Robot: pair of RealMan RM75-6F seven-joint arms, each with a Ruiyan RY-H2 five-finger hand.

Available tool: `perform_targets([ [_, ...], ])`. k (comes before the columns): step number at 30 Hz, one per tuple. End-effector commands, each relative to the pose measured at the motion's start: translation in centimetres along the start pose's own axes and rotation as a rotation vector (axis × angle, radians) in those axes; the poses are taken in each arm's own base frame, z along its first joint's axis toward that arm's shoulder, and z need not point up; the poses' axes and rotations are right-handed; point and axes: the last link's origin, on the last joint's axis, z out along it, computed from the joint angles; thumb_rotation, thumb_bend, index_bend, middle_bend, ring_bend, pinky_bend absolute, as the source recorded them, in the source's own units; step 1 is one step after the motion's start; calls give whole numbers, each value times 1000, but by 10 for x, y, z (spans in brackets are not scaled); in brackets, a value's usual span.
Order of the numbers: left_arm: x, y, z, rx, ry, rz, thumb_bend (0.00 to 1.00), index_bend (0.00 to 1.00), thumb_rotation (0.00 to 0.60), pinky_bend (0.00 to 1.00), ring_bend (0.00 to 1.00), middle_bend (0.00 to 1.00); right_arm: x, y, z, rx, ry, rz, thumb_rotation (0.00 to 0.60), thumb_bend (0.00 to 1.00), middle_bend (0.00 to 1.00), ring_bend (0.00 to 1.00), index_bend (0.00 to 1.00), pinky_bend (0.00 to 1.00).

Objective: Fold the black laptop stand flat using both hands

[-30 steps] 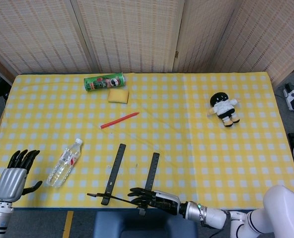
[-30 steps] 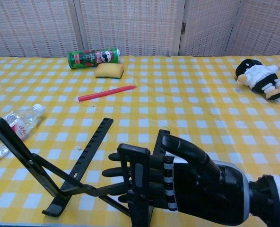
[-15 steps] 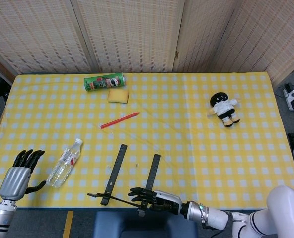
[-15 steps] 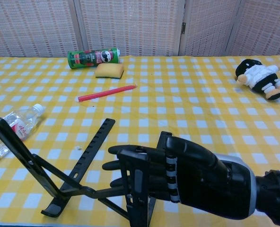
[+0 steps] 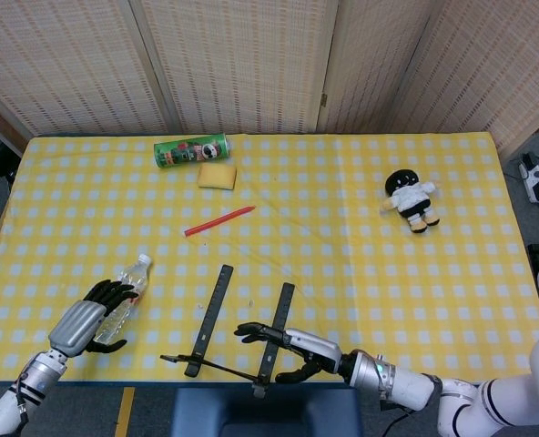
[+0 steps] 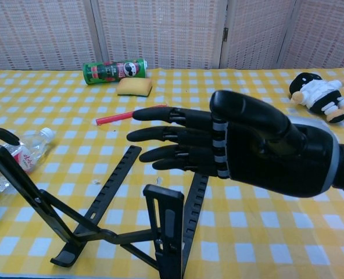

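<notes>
Laptop stand (image 5: 242, 335) single, unfolded on worktop (image 5: 342, 237), right hand (image 5: 288, 350) spread above it, left hand (image 5: 92, 314) open above one water bottle (image 5: 124, 293), one red candle (image 5: 218, 220).

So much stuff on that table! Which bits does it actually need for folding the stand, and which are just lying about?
Needed:
laptop stand
left hand
right hand

Lying about:
water bottle
crisp can
sponge
red candle
doll

Black laptop stand (image 5: 217, 320) left of the black-and-grey right hand (image 5: 292, 346); yellow-white checked tablecloth (image 5: 342, 228) beneath; red candle (image 5: 218, 220) beyond.
</notes>
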Motion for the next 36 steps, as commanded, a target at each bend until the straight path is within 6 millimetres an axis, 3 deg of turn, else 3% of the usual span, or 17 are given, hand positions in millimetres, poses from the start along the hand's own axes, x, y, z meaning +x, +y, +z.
perform_targets([
  [1, -4, 4, 3, -23, -31, -5, 250, 230, 600, 0, 100, 167, 2, -3, 0, -1, 10, -8, 269, 187, 82, 87, 0, 0],
  [11, -22, 34, 14, -166, -148, -92, 315, 257, 600, 0, 101, 169, 10, -2, -2, -18, 45, -1, 270, 187, 82, 85, 0, 0],
  [19, -38, 55, 26, -255, -170, -189, 337, 337, 600, 13, 136, 213, 11, 2, -4, -24, 54, 11, 268, 187, 82, 85, 0, 0],
  [25, -49, 61, 34, -262, -158, -214, 377, 387, 600, 41, 161, 245, 13, 4, -7, -27, 65, 14, 271, 187, 82, 86, 0, 0],
  [36, -58, 64, 32, -239, -153, -265, 402, 454, 600, 50, 183, 281, 16, 9, -10, -32, 81, 26, 269, 186, 82, 87, 0, 0],
])
